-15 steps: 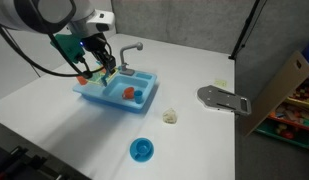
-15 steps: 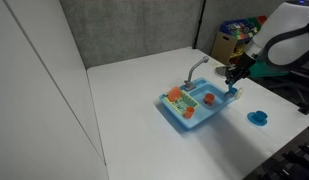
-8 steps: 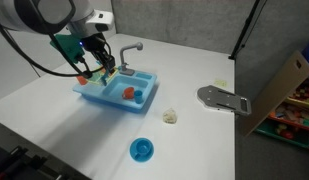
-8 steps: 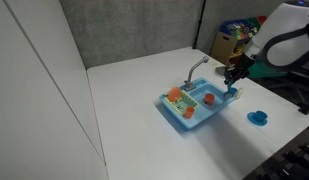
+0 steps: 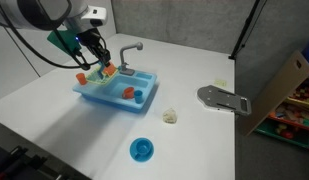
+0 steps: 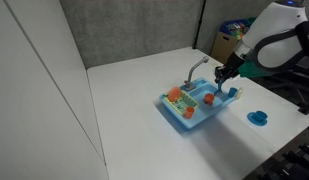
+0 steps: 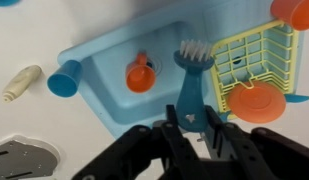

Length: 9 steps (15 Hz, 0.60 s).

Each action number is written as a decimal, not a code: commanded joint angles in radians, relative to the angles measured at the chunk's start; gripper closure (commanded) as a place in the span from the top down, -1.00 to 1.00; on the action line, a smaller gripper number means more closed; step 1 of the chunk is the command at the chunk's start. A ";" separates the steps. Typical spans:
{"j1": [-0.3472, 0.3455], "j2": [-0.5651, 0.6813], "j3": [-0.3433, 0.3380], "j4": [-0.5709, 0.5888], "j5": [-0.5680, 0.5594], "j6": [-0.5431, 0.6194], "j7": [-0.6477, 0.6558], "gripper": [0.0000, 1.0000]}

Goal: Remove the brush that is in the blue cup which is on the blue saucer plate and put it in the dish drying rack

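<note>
Grip status: fingers point(image 7: 170, 126) of the black gripper point(image 7: 189, 118) are closed narrow on the handle end of the slim blue plastic toy brush with white bristles point(image 7: 189, 85). The brush is held in the air above the light-blue plastic toy sink unit point(image 7: 99, 60). Its bristle end points toward the line between the sunken basin and the yellow lattice dish drying rack point(image 7: 239, 50).

Handling, as judged: the brush looks very light and stiff. Its smooth handle could swivel in a two-point pinch. The hold at the handle end leaves the head free, which should suit a simple release.

Clearances: a round orange plate point(image 7: 256, 103) sits in the rack just beside the brush, and a small orange-red cup point(image 7: 141, 73) sits in the basin. The grey faucet point(image 5: 131, 47) rises at the unit's far edge in an exterior view. The small round blue saucer plate point(image 5: 142, 150) lies well apart on the open white worktop point(image 5: 54, 130).
</note>
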State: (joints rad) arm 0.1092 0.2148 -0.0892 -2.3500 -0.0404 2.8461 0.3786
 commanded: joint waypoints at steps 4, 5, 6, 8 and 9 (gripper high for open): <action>0.069 0.083 -0.008 0.114 -0.014 0.001 0.107 -0.82; 0.081 0.096 -0.013 0.126 -0.014 0.003 0.128 -0.82; 0.092 0.111 -0.021 0.137 -0.014 0.001 0.152 -0.82; 0.110 0.137 -0.037 0.154 -0.007 -0.007 0.196 -0.82; 0.118 0.148 -0.047 0.160 -0.005 -0.011 0.218 -0.82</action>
State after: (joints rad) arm 0.1986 0.3175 -0.1019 -2.2343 -0.0404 2.8464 0.5275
